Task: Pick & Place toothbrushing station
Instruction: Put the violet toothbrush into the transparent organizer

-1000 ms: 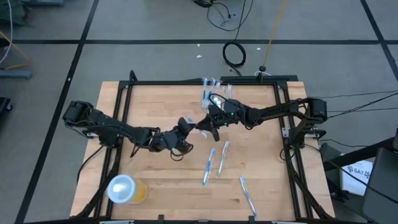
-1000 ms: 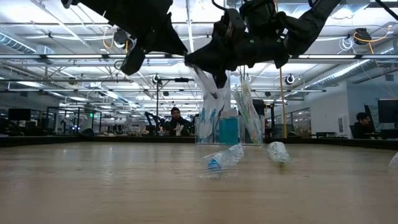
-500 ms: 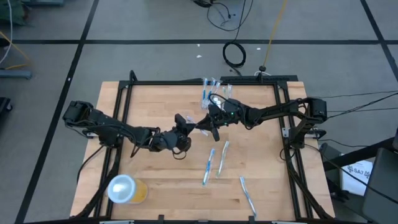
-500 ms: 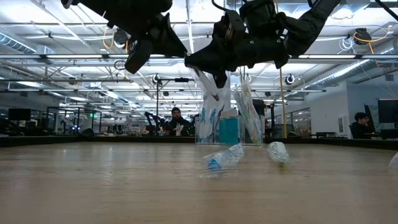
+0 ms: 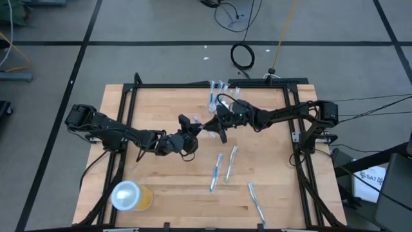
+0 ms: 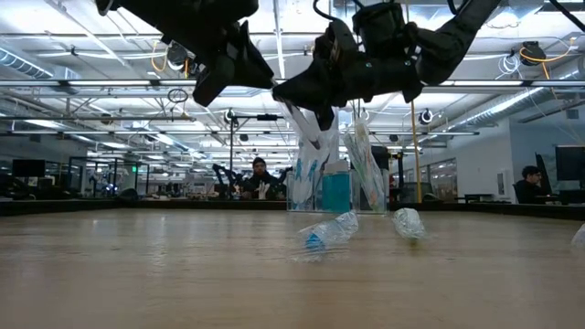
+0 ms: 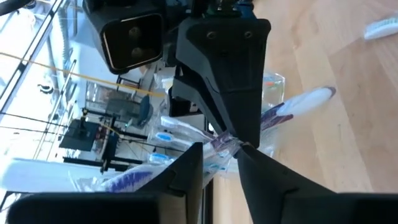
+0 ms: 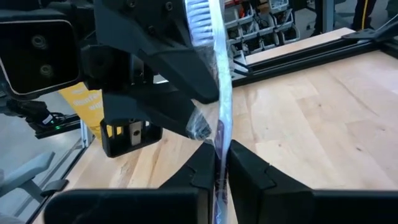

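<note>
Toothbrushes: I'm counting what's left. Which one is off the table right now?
The wrapped toothbrush pinched in the right gripper, beside the left gripper. The others lie on the table or stand in the cup.

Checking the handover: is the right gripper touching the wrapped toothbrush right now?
Touching. In the right wrist view, the right gripper has its fingers closed on the wrapped toothbrush, which runs up from between them, no gap showing.

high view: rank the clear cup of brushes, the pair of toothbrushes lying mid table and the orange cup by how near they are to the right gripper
From the right gripper:
1. Clear cup of toothbrushes, just behind it at the table's far edge.
2. Pair of loose toothbrushes, lying toward the near side.
3. Orange cup, at the near left corner, farthest.
</note>
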Action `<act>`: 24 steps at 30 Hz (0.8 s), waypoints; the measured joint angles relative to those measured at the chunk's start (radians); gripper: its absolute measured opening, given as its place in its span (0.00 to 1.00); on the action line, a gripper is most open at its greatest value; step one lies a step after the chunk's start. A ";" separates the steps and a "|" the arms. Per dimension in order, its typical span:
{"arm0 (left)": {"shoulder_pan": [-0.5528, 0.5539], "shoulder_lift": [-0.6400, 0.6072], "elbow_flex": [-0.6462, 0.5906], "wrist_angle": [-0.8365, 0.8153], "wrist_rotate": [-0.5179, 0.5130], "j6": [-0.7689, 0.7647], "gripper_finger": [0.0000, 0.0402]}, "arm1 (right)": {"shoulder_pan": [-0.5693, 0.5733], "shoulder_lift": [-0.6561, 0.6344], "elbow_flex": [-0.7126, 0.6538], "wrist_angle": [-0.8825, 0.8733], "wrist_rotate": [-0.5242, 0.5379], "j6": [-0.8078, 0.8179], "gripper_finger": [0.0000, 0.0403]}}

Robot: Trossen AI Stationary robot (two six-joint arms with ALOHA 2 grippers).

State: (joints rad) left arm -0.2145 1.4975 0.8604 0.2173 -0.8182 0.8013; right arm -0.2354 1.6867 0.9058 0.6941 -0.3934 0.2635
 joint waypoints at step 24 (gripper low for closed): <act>-0.005 -0.049 0.001 -0.067 0.017 -0.127 0.32 | -0.019 -0.301 -0.194 0.001 0.046 -0.137 0.05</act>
State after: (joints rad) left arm -0.2191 1.4480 0.8610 0.1506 -0.8010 0.6743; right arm -0.2547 1.3855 0.7118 0.6946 -0.3476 0.1263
